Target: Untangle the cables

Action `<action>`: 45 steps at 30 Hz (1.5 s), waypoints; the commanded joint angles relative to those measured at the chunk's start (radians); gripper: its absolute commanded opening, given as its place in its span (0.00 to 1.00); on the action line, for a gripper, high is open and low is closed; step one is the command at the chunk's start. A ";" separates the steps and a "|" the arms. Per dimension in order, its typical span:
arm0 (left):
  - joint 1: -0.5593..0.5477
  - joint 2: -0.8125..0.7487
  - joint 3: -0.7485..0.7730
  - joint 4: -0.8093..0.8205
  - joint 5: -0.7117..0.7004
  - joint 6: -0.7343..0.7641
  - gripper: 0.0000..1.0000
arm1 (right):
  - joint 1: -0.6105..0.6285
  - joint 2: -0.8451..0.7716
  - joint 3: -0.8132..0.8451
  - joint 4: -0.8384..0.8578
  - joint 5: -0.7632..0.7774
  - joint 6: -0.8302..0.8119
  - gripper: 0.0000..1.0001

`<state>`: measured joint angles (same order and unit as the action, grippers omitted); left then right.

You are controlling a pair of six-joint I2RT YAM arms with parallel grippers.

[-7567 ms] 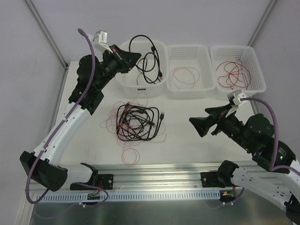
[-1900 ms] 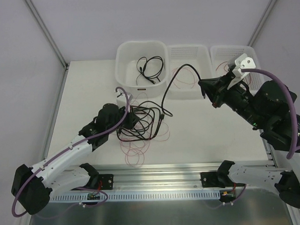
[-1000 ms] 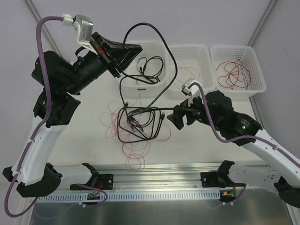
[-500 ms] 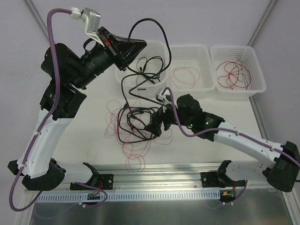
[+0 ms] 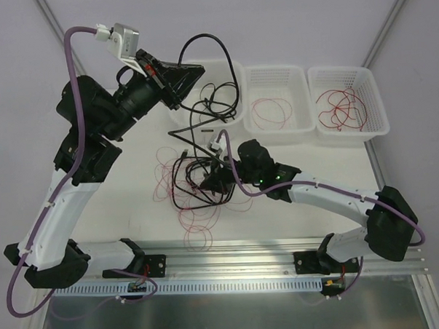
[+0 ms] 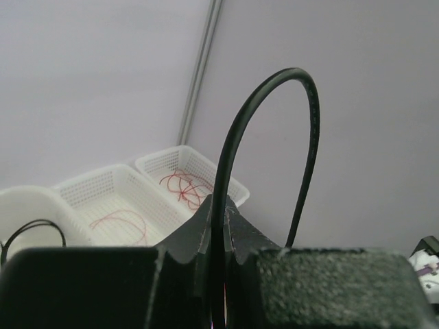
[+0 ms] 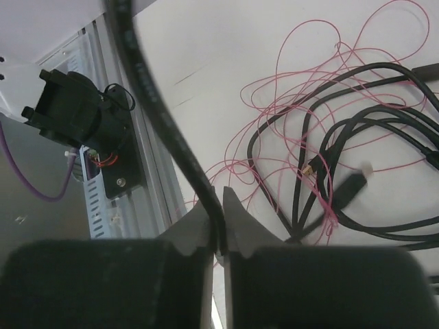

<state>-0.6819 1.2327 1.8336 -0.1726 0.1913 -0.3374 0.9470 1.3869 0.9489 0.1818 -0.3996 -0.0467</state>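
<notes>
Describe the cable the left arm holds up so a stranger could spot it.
Find the solid white tub, leftmost of three bins at the table's far edge. Above it, the left fingers pinch a thick black cable that arches high in the air. Unlike the cables lying in the tangle or tub, it alone is raised.

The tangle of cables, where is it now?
Top view: the tangle lies mid-table, on the near side of the leftmost bin, with the right gripper above it.

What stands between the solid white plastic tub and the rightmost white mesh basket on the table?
A second white mesh basket, holding a loop of thin red wire, side by side with both. The top external view shows it.
</notes>
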 commanded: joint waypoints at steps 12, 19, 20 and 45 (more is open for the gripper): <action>-0.010 -0.239 -0.574 0.053 -0.351 0.222 0.01 | -0.031 -0.336 0.332 -0.585 -0.090 0.083 0.01; -0.010 -0.285 -0.735 0.073 -0.400 0.202 0.02 | -0.142 -0.387 0.266 -0.405 -0.239 0.317 0.01; -0.010 -0.292 -0.755 0.076 -0.392 0.198 0.02 | -0.163 -0.368 0.302 -0.486 -0.222 0.315 0.01; -0.010 -0.368 -0.915 0.113 -0.248 0.193 0.04 | -0.159 -0.305 0.278 -0.754 -0.650 0.409 0.01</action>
<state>-0.6819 0.8944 0.9218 -0.1097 -0.0772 -0.1661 0.7853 1.1309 1.1244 -0.5777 -0.8948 0.3233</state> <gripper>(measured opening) 0.046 0.056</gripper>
